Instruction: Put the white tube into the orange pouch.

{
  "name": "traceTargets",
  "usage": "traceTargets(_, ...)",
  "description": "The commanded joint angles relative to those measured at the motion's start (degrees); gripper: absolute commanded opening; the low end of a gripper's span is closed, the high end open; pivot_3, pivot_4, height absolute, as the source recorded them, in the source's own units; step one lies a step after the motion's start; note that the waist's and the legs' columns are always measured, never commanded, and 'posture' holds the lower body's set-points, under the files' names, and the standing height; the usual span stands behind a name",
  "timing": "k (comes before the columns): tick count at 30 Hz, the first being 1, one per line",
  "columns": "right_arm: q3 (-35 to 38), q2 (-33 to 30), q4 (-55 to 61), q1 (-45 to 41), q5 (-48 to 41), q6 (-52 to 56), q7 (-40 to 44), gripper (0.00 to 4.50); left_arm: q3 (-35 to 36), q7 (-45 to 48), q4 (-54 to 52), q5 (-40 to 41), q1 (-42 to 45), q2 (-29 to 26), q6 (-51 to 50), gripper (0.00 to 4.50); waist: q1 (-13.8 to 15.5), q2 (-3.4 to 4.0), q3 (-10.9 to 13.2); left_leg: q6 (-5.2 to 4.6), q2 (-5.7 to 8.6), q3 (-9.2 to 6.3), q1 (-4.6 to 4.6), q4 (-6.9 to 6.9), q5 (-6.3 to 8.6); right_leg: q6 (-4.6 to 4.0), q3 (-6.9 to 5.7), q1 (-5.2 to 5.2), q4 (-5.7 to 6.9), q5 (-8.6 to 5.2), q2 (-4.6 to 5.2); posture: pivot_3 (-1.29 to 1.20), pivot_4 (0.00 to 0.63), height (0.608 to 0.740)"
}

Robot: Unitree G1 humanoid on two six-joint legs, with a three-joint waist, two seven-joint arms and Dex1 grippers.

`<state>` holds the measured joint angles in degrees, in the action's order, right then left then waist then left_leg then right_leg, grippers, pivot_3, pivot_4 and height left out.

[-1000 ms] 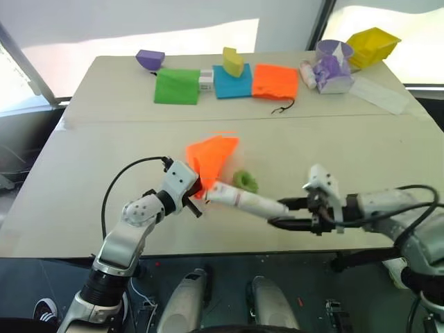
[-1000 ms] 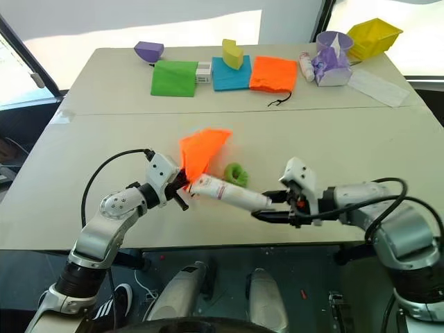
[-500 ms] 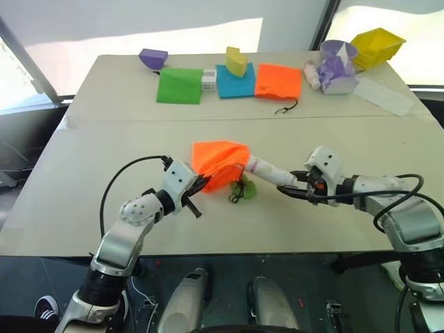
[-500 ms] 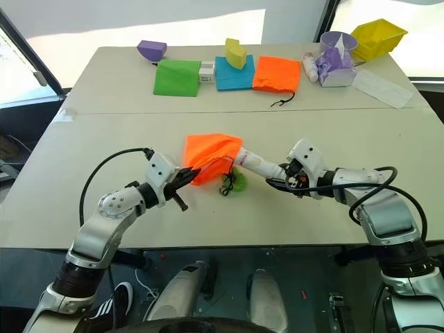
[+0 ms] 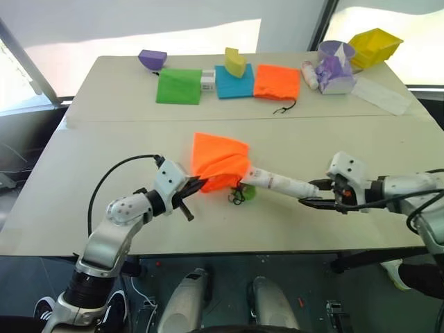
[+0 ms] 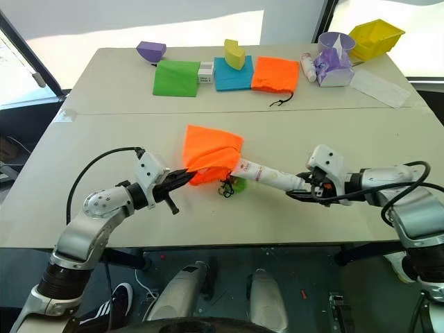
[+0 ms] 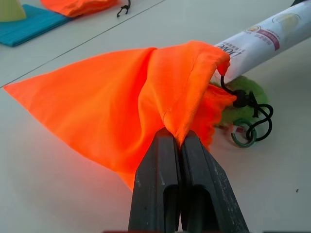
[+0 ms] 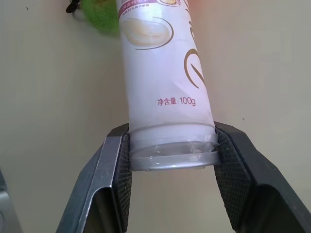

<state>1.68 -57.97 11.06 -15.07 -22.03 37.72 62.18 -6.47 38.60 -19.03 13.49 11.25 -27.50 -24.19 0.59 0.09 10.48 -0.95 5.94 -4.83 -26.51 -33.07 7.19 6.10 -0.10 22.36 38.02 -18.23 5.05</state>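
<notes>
Compared with a second ago, the white tube (image 6: pixel 267 176) is seen with its flat crimped end now at the mouth of the orange pouch (image 6: pixel 211 154), where earlier that end merely met the pouch's lower corner. Half a second ago more of the tube was covered by the fabric; now a longer stretch of it is bared, and the right pincer (image 6: pixel 300 190) is found further toward the right edge of the tabletop (image 6: pixel 97 149), so the tube appears to have been drawn partly back out.

The pouch itself is changed too: a second ago it was held up as a narrow peak, and now it is spread wider and draped lower over the tabletop's middle.

The left pincer (image 5: pixel 196 184) is clamped fully closed on a fold of the pouch's rim, as is shown plainly in the left wrist view, with the fabric pinched between both fingers (image 7: pixel 153 184). The right pincer is held about half open around the tube's round capped end, with its pads (image 8: pixel 125 179) pressed against either side.

The green pom-pom (image 7: pixel 243 92) and the looped dark cord (image 7: pixel 250 124) are seen lying on the tabletop just below the pouch mouth, beside the tube.

The insertion is judged to be begun but not finished, since most of the tube is outside the pouch.
</notes>
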Motion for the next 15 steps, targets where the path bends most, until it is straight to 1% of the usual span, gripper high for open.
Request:
traceTargets(1, 4.09, -0.44, 2.28, -1.25, -4.38, 2.21, 1.38, 1.81, 1.03, 0.68, -2.03, 0.35, 0.51, -1.06, 1.32, 0.0, 0.03, 0.0, 0.0, 0.0, 0.0, 0.0, -0.01, 0.0, 0.0, 0.0, 0.0, 0.0, 0.0, 0.0, 0.0, 0.0, 0.15, 0.74)
traceTargets(5, 5.22, -2.9, 4.95, 1.05, -6.84, 4.35, 4.51, 1.81, 1.09, 1.03, -2.25, 0.67, 0.23, -1.31, 1.31, 0.0, 0.16, 0.0, 0.0, -0.01, 0.01, 0.01, -0.04, -0.01, 0.0, 0.0, 0.01, 0.02, -0.04, 0.0, 0.0, 0.0, 0.15, 0.74)
traceTargets(9, 8.06, -3.27, 7.15, 2.26, -10.51, 6.44, 5.54, 1.81, 1.02, 1.2, -2.57, 0.68, -0.33, -1.31, 1.31, 0.0, 0.16, 0.0, 0.0, -0.04, 0.01, 0.02, -0.06, -0.01, 0.03, 0.0, 0.01, 0.0, -0.1, 0.0, 0.02, 0.0, 0.15, 0.74)
traceTargets(12, 10.59, -1.43, 9.91, 2.49, -14.82, 9.62, 3.91, 1.81, 0.79, 1.27, -2.3, 0.76, -0.72, -1.0, 1.43, 0.0, 0.06, 0.0, 0.0, -0.05, 0.01, 0.02, -0.06, -0.01, 0.04, 0.0, 0.01, 0.0, -0.1, -0.01, 0.02, 0.0, 0.15, 0.74)
traceTargets(15, 11.27, -0.51, 13.07, 6.48, -14.41, 9.86, 1.44, 1.81, -0.11, 1.73, -2.06, 0.66, -0.4, -0.69, 1.48, 0.0, 0.14, 0.0, -0.01, -0.05, -0.01, 0.01, -0.06, 0.02, 0.04, -0.01, 0.01, 0.01, -0.1, -0.01, 0.02, 0.0, 0.15, 0.74)
